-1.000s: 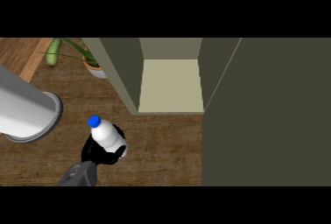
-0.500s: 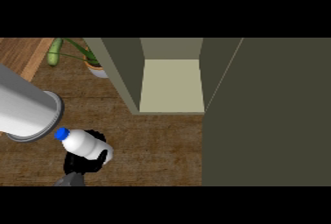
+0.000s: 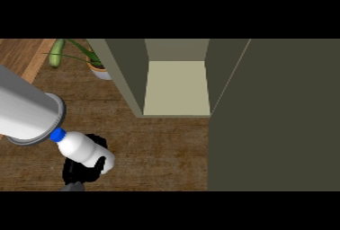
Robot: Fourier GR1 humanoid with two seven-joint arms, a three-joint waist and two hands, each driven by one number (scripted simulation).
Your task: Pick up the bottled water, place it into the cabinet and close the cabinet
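Note:
The bottled water [image 3: 83, 150] is white with a blue cap and sits at the lower left of the head view. It lies tilted, its cap pointing up and left against the rim of a thick grey cylinder. My left hand [image 3: 81, 172] is curled round the bottle's lower end from beneath, partly hidden by it. The cabinet [image 3: 176, 87] stands open at the top centre, showing a pale inner floor. Its dark door [image 3: 279, 117] swings out to fill the right side. My right hand does not show.
A potted plant [image 3: 93, 63] stands at the back left, beside the cabinet's left wall. Brown wooden counter [image 3: 159, 148] stretches between the bottle and the cabinet's opening. The grey cylinder blocks much of the left edge.
The bottle was already tilted a second ago; it has tipped further to the left and moved left and down in my hand, away from the cabinet. The cabinet door has not moved.

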